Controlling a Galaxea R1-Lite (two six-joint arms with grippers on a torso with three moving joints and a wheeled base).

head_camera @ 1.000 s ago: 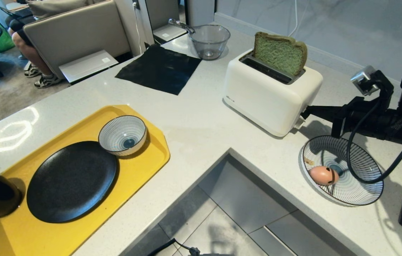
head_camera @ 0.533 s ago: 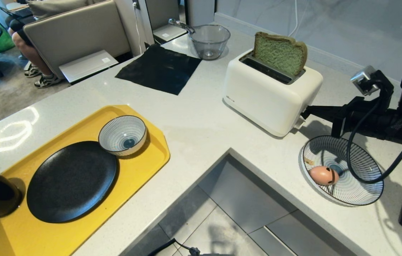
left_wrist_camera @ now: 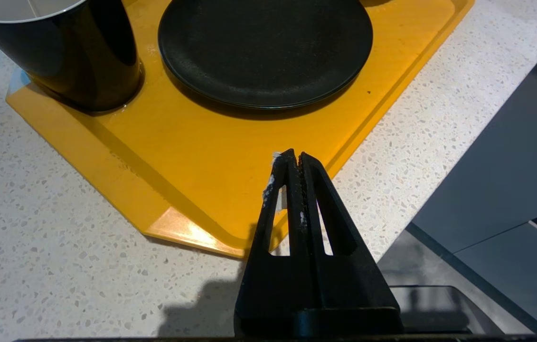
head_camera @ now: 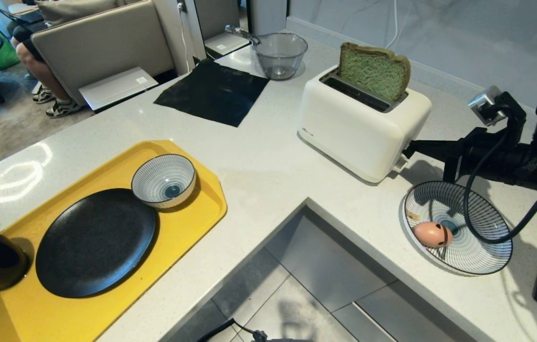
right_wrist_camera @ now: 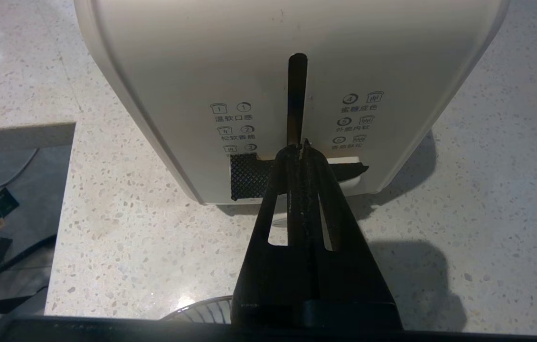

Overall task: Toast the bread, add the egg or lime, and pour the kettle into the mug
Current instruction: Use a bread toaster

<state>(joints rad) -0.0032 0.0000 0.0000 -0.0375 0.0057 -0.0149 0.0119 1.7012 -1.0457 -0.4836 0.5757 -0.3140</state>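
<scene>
Pressing toward the toaster (head_camera: 363, 126) lever (right_wrist_camera: 346, 171), my clenched, empty right claw (right_wrist_camera: 302, 145) touches its end face; bread (head_camera: 373, 71) stands tall in the slot at 12 o'clock. Toasting hasn't started; next, a firm downward push. Left claw (left_wrist_camera: 295, 156) clenched, idle.

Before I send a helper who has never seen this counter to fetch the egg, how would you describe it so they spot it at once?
Find the white toaster with green bread standing in it. On the counter in front of its lever end lies a wide, shallow blue-and-white striped dish. The egg rests inside it: small, pinkish-salmon, with black marks, the only egg in view.
</scene>
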